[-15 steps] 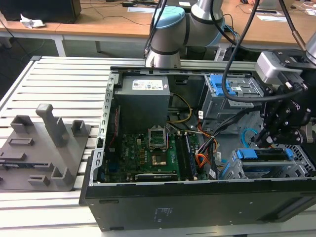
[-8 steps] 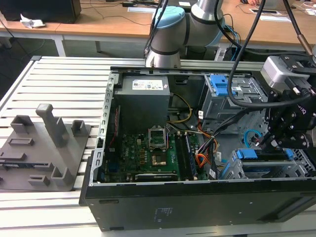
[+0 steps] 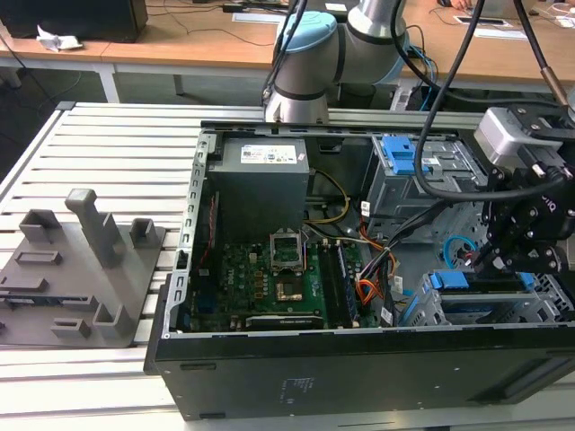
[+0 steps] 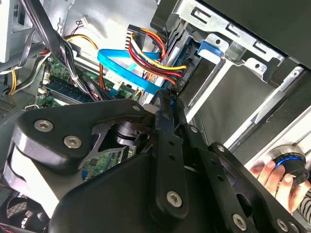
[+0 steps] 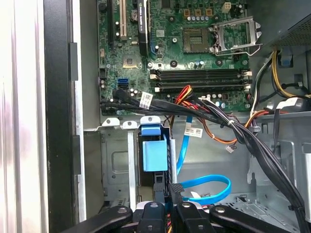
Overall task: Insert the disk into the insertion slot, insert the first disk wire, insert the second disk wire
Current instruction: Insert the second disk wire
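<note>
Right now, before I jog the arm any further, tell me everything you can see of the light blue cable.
The thin, flat, light blue cable looks like glossy plastic ribbon. In the first wrist view it drops from under the black sleeved cable bundle, then curls into a loop lying over the grey metal case floor, ending near the black gripper. In the second wrist view it crosses as a diagonal band beneath the red, yellow and black wire bunch. Its end connector is hidden behind the gripper, so I cannot tell whether it is plugged in.

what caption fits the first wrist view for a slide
Gripper poised at the blue-framed disk in the drive cage, light blue cable looping beside it, below the motherboard.
</note>
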`<state>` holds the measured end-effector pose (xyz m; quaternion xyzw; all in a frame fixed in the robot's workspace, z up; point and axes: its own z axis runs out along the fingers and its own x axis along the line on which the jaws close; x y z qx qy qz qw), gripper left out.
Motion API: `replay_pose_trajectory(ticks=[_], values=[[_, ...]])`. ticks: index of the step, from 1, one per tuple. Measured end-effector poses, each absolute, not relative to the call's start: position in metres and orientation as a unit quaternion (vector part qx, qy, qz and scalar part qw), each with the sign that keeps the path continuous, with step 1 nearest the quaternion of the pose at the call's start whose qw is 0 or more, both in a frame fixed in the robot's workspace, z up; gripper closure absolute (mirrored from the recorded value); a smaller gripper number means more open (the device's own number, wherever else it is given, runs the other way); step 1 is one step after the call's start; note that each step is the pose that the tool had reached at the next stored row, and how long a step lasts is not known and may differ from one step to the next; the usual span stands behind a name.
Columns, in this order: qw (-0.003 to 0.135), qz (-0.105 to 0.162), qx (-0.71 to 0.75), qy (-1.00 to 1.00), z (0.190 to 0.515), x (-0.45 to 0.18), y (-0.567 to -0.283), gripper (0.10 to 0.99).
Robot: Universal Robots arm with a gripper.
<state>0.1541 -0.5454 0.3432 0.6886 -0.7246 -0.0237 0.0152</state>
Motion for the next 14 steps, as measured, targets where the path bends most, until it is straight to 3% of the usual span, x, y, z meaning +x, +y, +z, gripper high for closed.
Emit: replay_pose_trajectory(ticks=[10,11,12,14], values=[[0.015,-0.024,0.689,-0.725,0.3377,0.1542,-0.5475,0.925],[0.015,-0.024,0.689,-0.725,0.3376,0.1542,-0.5476,0.914],[0.015,-0.024,0.689,-0.725,0.3376,0.1542,-0.5476,0.847],[0.015,-0.024,0.689,-0.725,0.3381,0.1542,-0.5475,0.847]])
